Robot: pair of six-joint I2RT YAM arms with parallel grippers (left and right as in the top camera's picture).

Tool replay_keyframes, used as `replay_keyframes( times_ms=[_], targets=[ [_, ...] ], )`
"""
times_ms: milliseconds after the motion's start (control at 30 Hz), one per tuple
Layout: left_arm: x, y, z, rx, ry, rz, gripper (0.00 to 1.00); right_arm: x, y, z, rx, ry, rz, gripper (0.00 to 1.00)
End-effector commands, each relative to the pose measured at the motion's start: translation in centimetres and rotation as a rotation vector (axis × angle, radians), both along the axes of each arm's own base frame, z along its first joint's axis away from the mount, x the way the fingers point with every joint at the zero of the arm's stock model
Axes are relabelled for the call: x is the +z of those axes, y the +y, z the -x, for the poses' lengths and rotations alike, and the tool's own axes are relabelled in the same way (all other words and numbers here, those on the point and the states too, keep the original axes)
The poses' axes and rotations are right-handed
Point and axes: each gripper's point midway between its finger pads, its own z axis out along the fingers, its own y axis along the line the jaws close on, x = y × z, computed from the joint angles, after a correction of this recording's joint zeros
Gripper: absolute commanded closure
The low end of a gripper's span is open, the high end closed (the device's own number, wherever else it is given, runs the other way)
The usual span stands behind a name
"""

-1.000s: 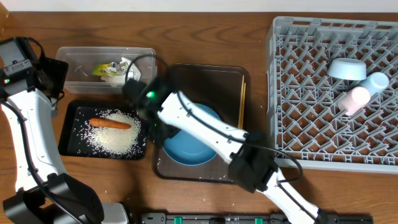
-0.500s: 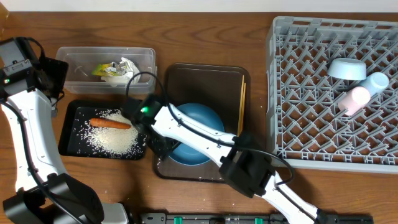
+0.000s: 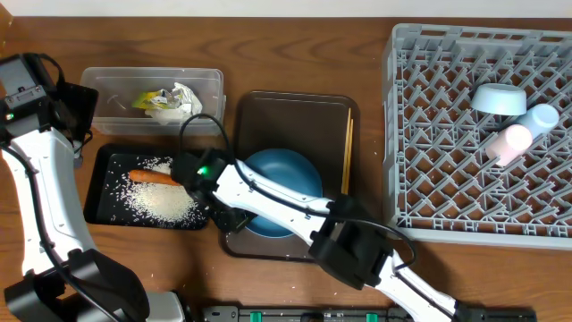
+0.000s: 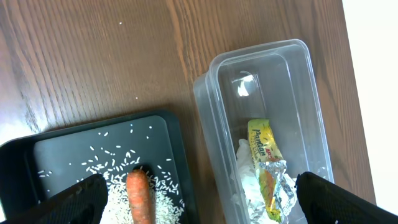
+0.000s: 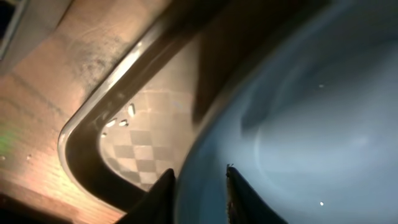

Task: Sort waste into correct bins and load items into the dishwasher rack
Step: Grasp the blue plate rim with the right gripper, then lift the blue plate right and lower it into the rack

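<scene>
Change: the right gripper [image 3: 228,215] has dropped from the upper left of the serving tray to the lower-left rim of the wide blue bowl [image 3: 290,183], and its jaws have narrowed. The left arm has not moved.
Right jaws: in the right wrist view one finger sits outside the bowl's rim and one inside, nearly closed, apparently pinching it.
Left jaws: the left gripper [image 4: 208,199] is spread fully, holding nothing, hovering over both bins at far left.
Meaning: waste looks sorted; loading the bowl seems to be the step in hand.
Clear plastic rectangular tub [image 3: 112,98]: upper left, holding the yellow-green wrapper [image 3: 150,101] and crumpled white tissue [image 3: 183,97].
Shallow black tray [image 3: 98,192]: just below it, holding loose white rice [image 3: 170,204] and the small orange carrot [image 3: 154,177].
Dark brown serving tray [image 3: 295,121]: centre, holding the bowl and thin wooden chopsticks [image 3: 347,148] along its right edge.
Grey plastic grid rack [image 3: 447,134]: right, with a pale blue dish [image 3: 499,98], a light-blue cup [image 3: 542,116] and a pinkish-white cup [image 3: 509,143].
</scene>
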Motion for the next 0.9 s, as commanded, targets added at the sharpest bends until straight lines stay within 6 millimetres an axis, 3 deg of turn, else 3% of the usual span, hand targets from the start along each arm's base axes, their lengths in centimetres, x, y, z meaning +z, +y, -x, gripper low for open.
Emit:
replay_keyframes(
  times_ms=[0, 100, 233, 367, 700, 867],
  targets=[
    [0.5, 0.4, 0.0, 0.001, -0.006, -0.016, 0.02, 0.0, 0.1, 0.4, 0.004, -0.012, 0.008, 0.84],
    [0.5, 0.4, 0.0, 0.001, -0.006, -0.016, 0.02, 0.1, 0.2, 0.5, 0.001, -0.015, 0.005, 0.99],
    [0.5, 0.4, 0.0, 0.001, -0.006, -0.016, 0.01, 0.4, 0.5, -0.1, -0.007, -0.025, -0.014, 0.99],
    [0.5, 0.4, 0.0, 0.001, -0.006, -0.016, 0.02, 2.6, 0.4, -1.8, -0.031, -0.044, -0.062, 0.99],
    [0.5, 0.4, 0.0, 0.001, -0.006, -0.016, 0.02, 15.7, -2.3, -6.7, -0.064, -0.185, -0.341, 0.99],
    [0.5, 0.4, 0.0, 0.001, -0.006, -0.016, 0.01, 21.8, -6.3, -9.4, -0.121, -0.279, -0.449, 0.99]
  ],
)
